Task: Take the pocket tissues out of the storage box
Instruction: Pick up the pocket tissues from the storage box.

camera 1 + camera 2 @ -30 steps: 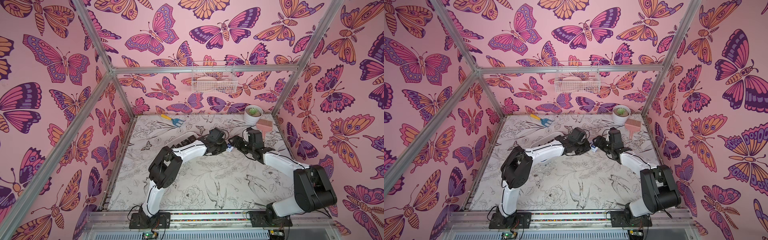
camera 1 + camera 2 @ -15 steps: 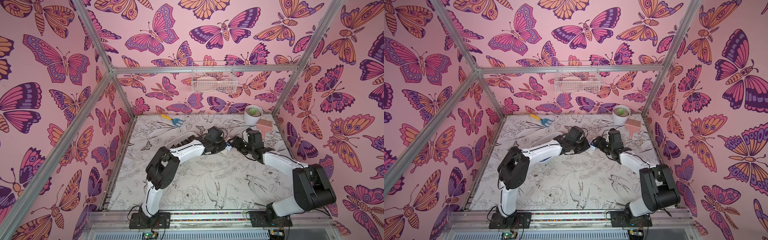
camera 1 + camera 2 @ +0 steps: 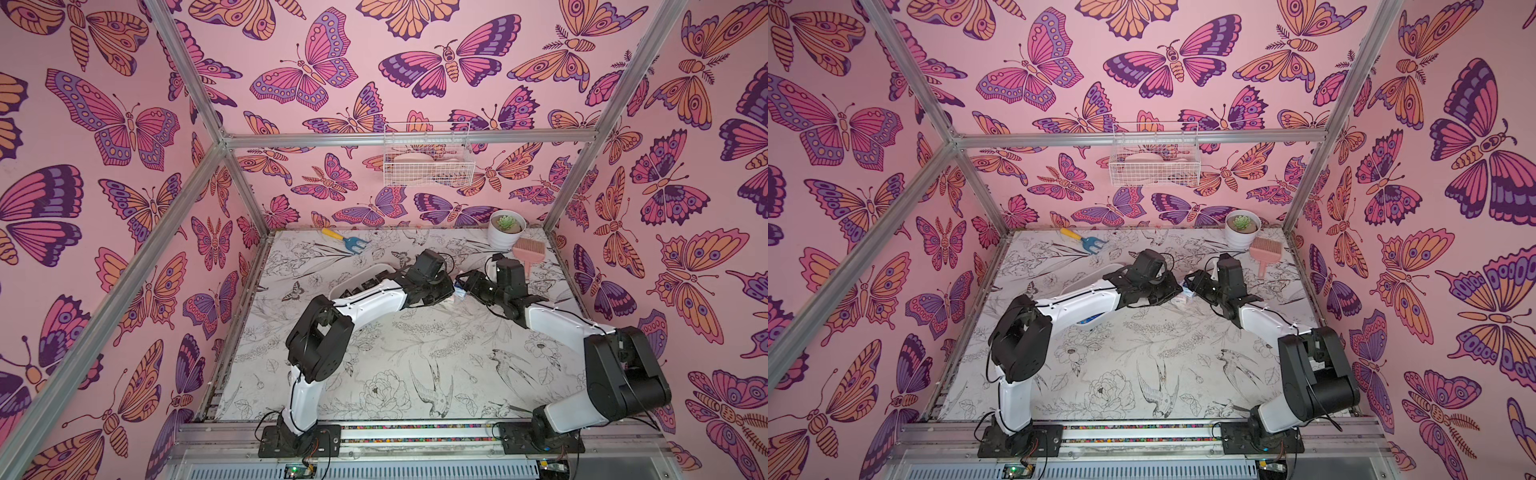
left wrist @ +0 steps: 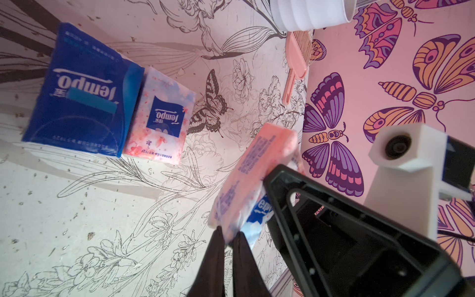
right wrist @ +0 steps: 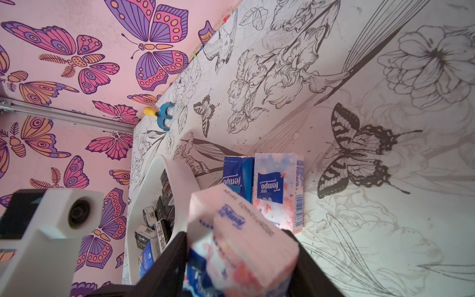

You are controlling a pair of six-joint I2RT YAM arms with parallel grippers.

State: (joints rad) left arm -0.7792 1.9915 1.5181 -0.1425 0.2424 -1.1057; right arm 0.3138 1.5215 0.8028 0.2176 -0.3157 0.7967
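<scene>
"Tempo" reads in white on the blue packet [image 4: 79, 90] and on the blue label of the floral packet [image 4: 159, 115]. These two lie flat and touching on the desk [image 4: 77, 218], just off the end of the storage box [image 5: 156, 174]. The floral one carries a barcode on its side; its small print is too fine to read. A pink packet [image 4: 259, 167], also marked Tempo though the word is partly cut off, hangs above the desk's far half, right of the box. The left gripper [image 4: 228, 236] is closed tight, pinching its wrapper edge. The right gripper [image 5: 236, 239] stands half-wide around it; whether it presses is unclear. The box, left of the desk's middle, holds black packets [image 5: 150, 216] with unreadable white lettering, and the left arm [image 3: 365, 299] hides most of it in both top views.
</scene>
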